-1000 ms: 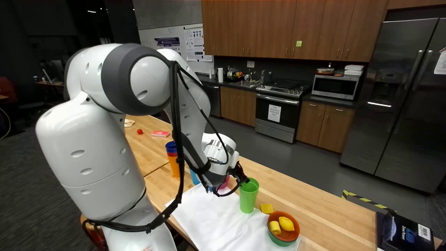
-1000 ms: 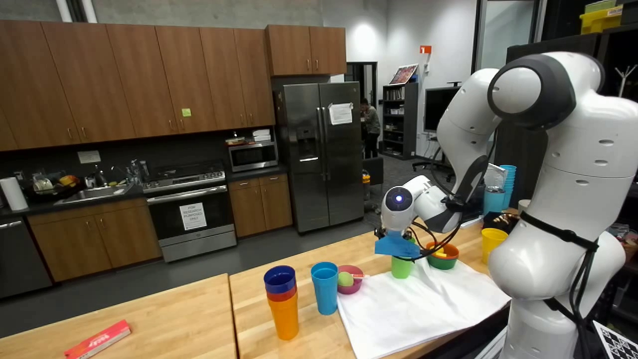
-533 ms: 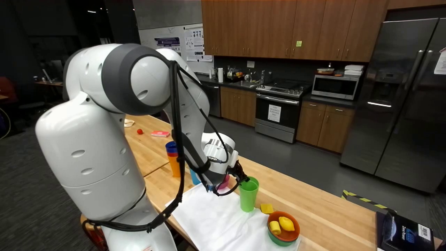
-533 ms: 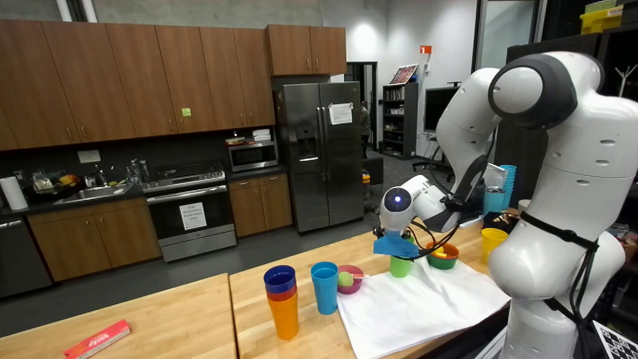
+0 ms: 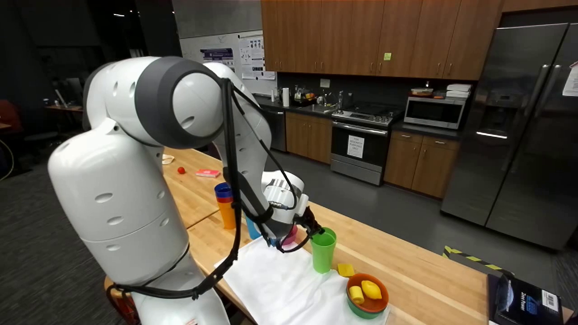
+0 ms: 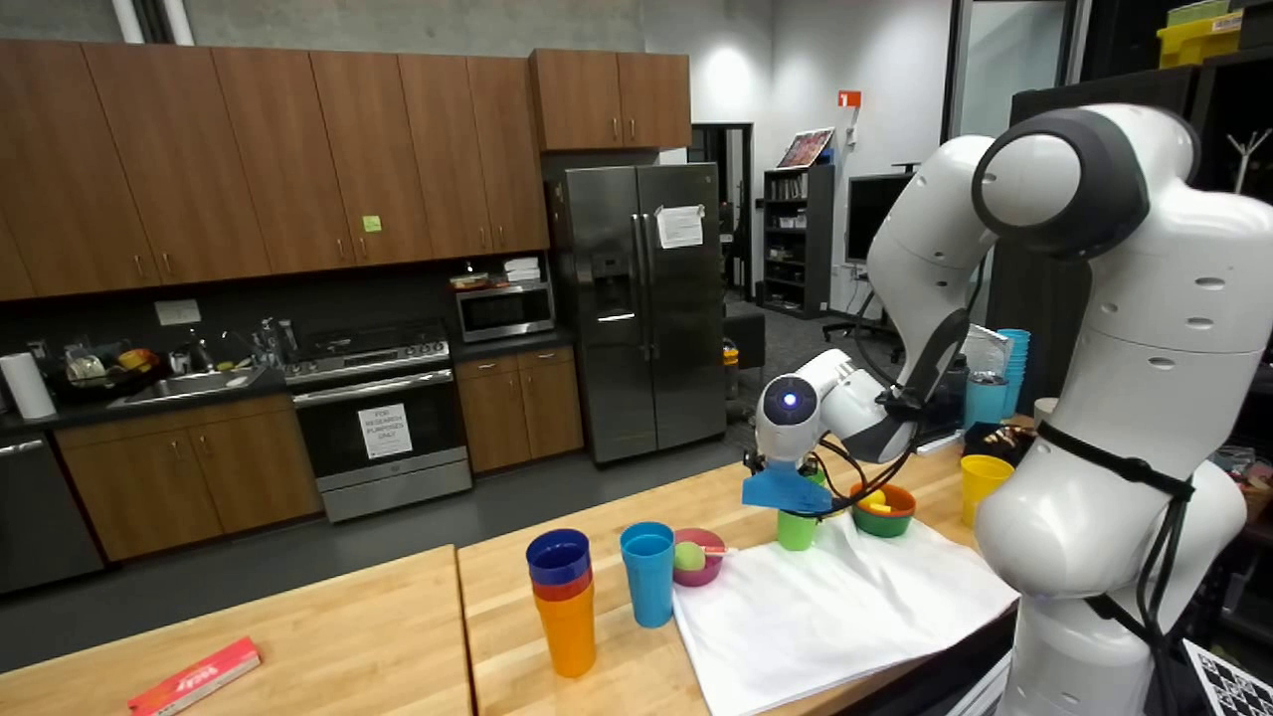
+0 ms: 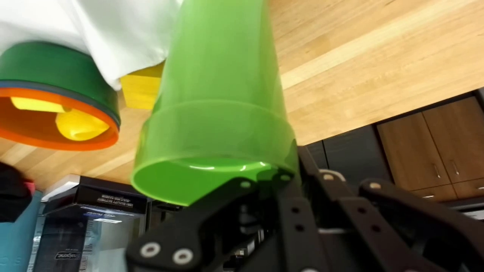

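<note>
My gripper (image 7: 297,158) is shut on the rim of a green cup (image 7: 223,83), with one finger inside the cup and the other outside. The cup also shows in both exterior views (image 5: 323,255) (image 6: 796,531). It is upright, above the edge of a white cloth (image 5: 289,284); whether its base touches the cloth is hard to tell. A yellow block (image 5: 346,270) is beside it. A stack of bowls (image 5: 368,311), orange over green, holds a lemon (image 5: 371,290) and a yellow piece (image 5: 356,294). In an exterior view, blue material (image 6: 786,490) hides my fingers.
A pink bowl (image 6: 711,572) with a green ball stands near a blue cup (image 6: 648,577) and an orange cup stack (image 6: 569,631). A yellow cup (image 6: 983,487) stands near the arm base. A black box (image 5: 526,302) is at the table end.
My gripper and the green cup have moved together slightly, a little up in an exterior view. The bowls, block and other cups have stayed put. A person in the background has gone from view.
</note>
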`<state>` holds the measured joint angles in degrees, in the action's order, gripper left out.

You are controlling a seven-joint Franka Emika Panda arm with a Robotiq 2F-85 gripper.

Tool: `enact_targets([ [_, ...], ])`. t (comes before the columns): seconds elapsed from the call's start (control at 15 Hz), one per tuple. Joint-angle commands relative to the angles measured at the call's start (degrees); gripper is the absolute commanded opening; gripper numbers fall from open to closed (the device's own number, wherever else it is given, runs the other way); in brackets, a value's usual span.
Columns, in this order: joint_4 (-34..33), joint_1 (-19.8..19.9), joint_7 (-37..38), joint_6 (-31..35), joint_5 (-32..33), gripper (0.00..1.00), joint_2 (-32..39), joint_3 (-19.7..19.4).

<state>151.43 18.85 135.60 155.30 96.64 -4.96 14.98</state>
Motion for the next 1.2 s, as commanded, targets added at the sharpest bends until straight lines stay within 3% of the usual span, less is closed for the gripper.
enact_targets([
  [0.0, -0.85, -0.23, 1.62, -0.98, 1.02, 0.02, 1.45, 0.31],
  [0.2, -0.77, -0.34, 0.73, 2.3, 2.74, 0.02, 1.76, 0.25],
  [0.53, 0.04, -0.03, 2.18, 13.23, 19.13, 0.02, -1.61, -0.66],
  [0.73, -0.15, -0.76, 5.12, 17.47, 25.59, 0.02, -3.11, -0.58],
  [1.13, -0.37, -3.56, 10.0, 21.21, 33.14, 0.02, -5.0, -0.22],
])
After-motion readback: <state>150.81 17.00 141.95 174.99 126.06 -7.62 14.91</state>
